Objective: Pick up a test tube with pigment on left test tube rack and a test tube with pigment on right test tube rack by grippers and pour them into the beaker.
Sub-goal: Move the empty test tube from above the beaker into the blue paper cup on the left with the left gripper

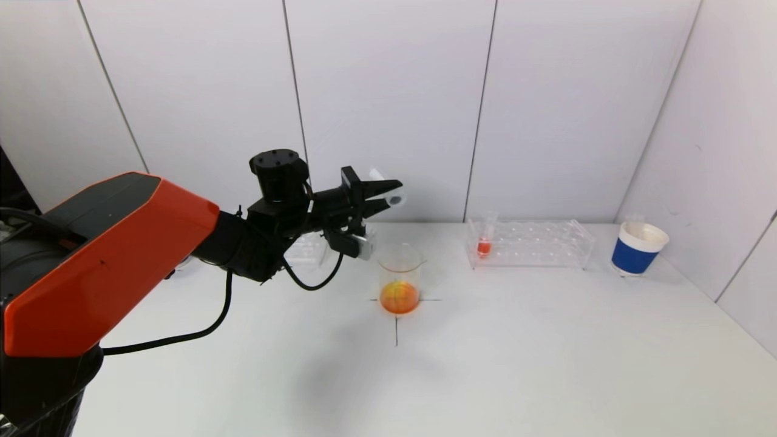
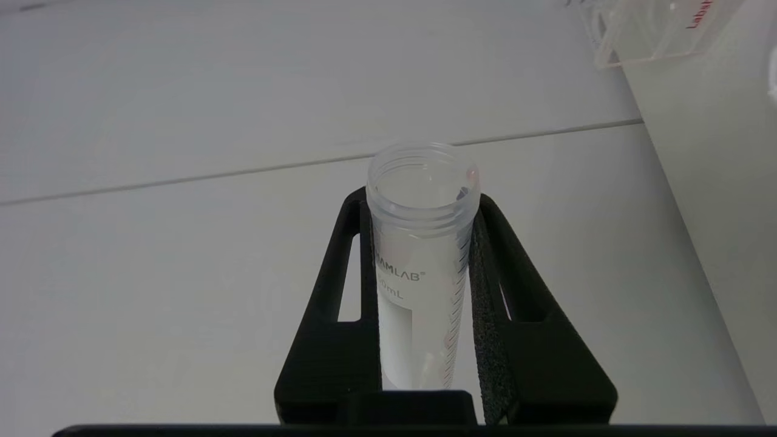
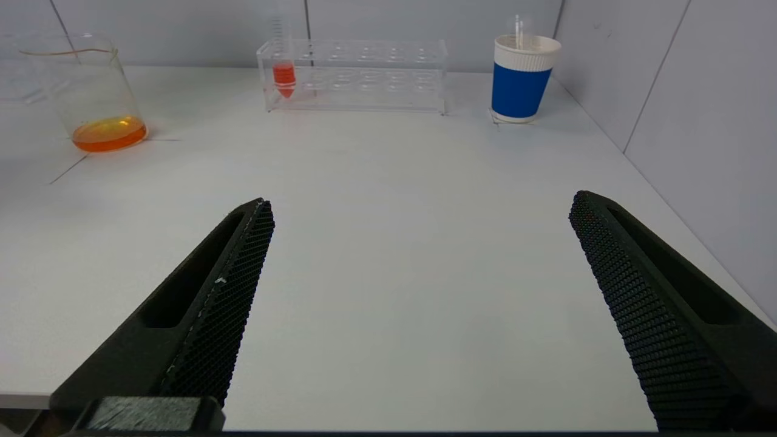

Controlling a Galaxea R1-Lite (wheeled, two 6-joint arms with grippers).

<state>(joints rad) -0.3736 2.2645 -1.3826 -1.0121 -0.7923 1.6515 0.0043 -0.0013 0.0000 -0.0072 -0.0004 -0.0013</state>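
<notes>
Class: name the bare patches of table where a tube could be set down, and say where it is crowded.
Free: the broad near table in front of the beaker and right rack; the strip between beaker and rack; the small gap between rack and blue cup. Crowded: above the beaker, where the left gripper holds an emptied tube.

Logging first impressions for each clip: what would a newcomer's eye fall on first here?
Probably the left gripper, raised above the beaker and shut on a tipped, empty-looking test tube. Next, the orange liquid pooled in that beaker at the table's centre. Then the red-filled tube upright in the right rack, with the right gripper open well above bare table.
</notes>
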